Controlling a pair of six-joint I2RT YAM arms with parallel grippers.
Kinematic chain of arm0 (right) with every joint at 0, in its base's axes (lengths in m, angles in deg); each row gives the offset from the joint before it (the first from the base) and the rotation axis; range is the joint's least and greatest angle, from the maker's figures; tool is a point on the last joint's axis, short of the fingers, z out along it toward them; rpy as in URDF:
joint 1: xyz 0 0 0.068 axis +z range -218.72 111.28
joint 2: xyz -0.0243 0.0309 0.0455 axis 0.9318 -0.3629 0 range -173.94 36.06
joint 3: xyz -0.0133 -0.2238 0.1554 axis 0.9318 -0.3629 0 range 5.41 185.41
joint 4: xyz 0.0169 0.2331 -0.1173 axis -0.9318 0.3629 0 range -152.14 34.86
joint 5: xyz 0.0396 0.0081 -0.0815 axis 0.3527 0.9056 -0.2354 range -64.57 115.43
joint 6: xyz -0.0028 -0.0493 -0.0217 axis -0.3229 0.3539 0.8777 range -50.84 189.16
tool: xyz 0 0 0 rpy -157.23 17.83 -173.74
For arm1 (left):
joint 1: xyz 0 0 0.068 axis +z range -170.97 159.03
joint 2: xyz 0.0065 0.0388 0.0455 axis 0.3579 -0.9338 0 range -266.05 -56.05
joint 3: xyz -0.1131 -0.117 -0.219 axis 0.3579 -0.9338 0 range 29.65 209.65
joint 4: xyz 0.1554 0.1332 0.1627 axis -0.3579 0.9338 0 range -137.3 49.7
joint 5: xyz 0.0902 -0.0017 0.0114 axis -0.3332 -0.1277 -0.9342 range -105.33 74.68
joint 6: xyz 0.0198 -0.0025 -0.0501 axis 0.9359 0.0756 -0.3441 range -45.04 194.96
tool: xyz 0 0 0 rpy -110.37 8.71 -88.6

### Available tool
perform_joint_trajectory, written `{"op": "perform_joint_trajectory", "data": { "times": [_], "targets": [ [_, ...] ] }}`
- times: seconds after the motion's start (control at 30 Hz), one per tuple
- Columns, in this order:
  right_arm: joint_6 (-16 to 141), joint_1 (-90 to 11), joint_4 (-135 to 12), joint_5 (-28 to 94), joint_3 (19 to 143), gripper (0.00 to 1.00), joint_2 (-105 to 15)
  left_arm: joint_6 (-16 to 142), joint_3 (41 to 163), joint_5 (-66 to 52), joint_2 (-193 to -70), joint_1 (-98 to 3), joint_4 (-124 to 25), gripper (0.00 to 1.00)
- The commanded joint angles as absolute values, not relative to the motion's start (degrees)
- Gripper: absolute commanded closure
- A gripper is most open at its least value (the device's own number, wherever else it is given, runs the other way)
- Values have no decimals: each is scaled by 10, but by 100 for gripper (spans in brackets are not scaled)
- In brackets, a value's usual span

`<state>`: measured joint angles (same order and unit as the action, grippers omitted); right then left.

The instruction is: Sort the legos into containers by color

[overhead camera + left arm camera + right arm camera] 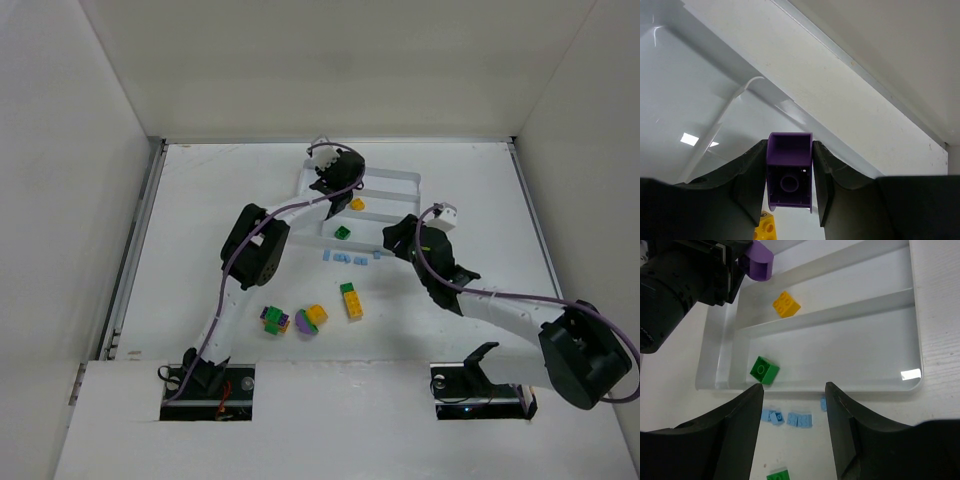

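Observation:
My left gripper [333,186] is shut on a purple brick [789,170] and holds it above the left end of the white tray [410,182]. In the right wrist view the purple brick [759,265] hangs over the far compartment. A yellow brick [786,304] lies in the middle narrow compartment and a green brick [764,370] in the nearest one. My right gripper [792,395] is open and empty, just in front of the tray's near wall, above several pale blue bricks [787,417].
On the table in front of the tray lie a green-and-yellow clump [351,300], a purple-yellow-green clump [311,319] and another mixed clump [273,320]. White walls enclose the table on three sides.

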<state>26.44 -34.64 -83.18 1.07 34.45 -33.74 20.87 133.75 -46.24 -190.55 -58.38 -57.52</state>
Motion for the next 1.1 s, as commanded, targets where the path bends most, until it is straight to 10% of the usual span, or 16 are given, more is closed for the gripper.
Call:
{"op": "perform_joint_trajectory", "data": {
  "times": [0.0,0.27,0.7,1.07],
  "targets": [
    [264,-349,-865,18,346,41,-344,191,1372,-483,-1900,-585,-568,64],
    [279,-348,-863,21,350,40,-345,204,1364,-469,-1886,-582,-573,49],
    [357,-261,-814,9,404,64,-360,324,1041,-422,-1602,-595,-730,58],
    [352,-67,-665,-52,380,28,-346,362,661,-421,-1310,-648,-802,56]
  ]
}}
